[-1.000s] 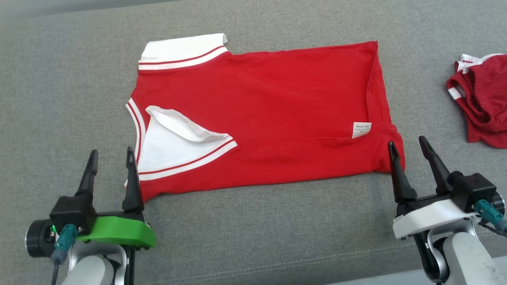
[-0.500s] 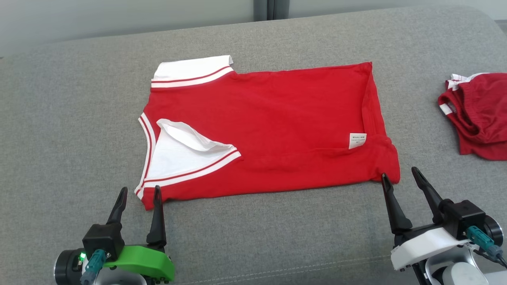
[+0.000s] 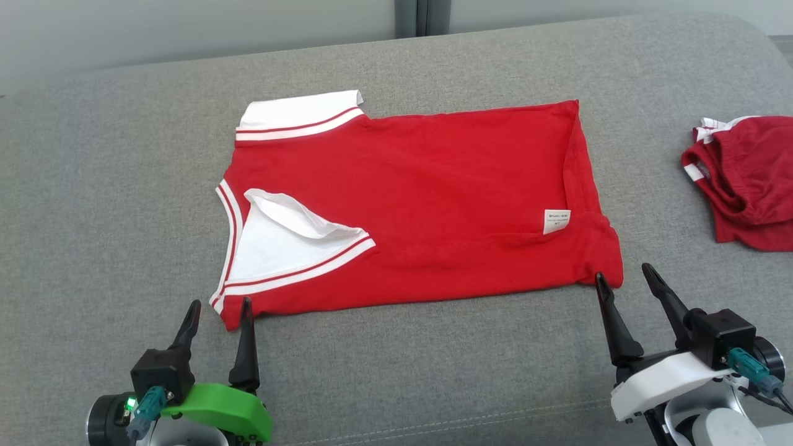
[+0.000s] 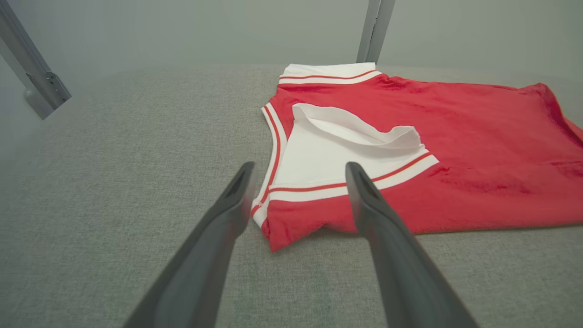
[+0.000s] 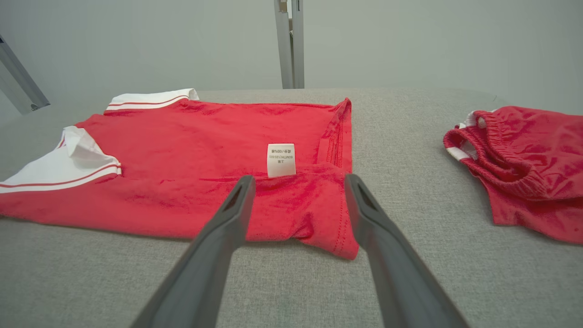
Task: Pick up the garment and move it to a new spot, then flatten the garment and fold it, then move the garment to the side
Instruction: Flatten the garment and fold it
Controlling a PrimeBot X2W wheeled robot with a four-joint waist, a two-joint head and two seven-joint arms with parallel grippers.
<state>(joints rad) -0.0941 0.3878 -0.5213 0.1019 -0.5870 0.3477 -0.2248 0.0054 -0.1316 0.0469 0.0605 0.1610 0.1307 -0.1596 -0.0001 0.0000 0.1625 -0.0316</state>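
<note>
Slippage worries us: the shirt [image 3: 433,204] lies flat on the bench [image 3: 93,217], left tool [image 3: 220,302] and right tool [image 3: 621,271] gape empty by its near corners, and a shallow pinch may catch one layer.

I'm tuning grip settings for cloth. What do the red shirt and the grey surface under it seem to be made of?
Red shirt: soft matte knit, probably cotton jersey; it lies limp, with small wrinkles and stitched hems. Grey surface: coarse woven upholstery fabric, matte and seemingly padded; it shows a heathered weave, a sewn seam and a rounded far edge.
</note>
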